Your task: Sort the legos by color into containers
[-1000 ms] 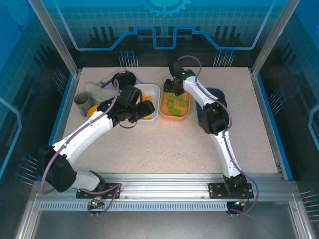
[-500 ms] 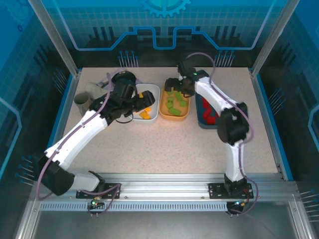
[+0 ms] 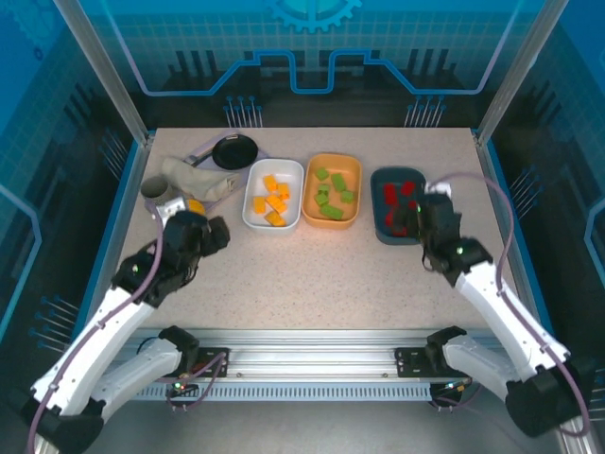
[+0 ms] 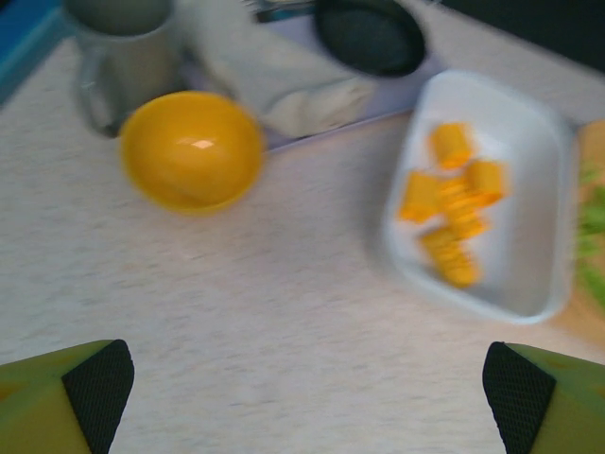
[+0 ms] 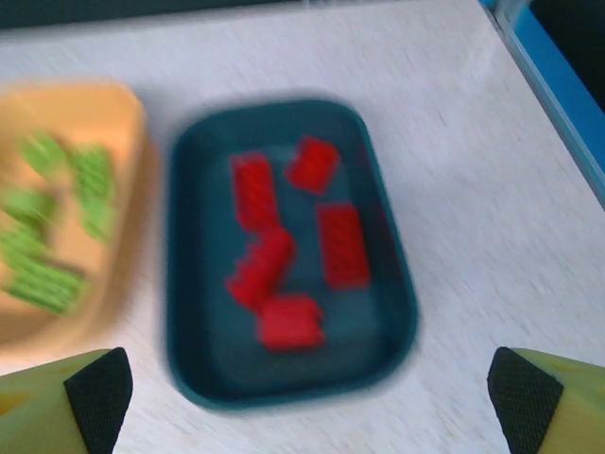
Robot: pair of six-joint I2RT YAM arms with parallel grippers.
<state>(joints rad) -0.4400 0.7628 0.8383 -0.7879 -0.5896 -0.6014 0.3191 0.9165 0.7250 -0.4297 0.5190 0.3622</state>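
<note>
From the left wrist, a small round yellow bowl [image 4: 192, 148] sits on the speckled surface [image 4: 236, 312], ahead of the left gripper [image 4: 309, 392] and off to its left. Just beyond the bowl a grey mug [image 4: 123, 47] stands upright. A crumpled pale cloth [image 4: 284, 85] lies farther ahead, between the mug and a black frying pan [image 4: 371, 36], which is farthest from the gripper.

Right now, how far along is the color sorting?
Done: yellow-orange legos lie in the white tray, green legos in the orange tray, red legos in the teal tray. In hand: nothing; the left gripper and right gripper are open and empty. Left: seemingly nothing, since every brick I can see sits in a tray.
</note>
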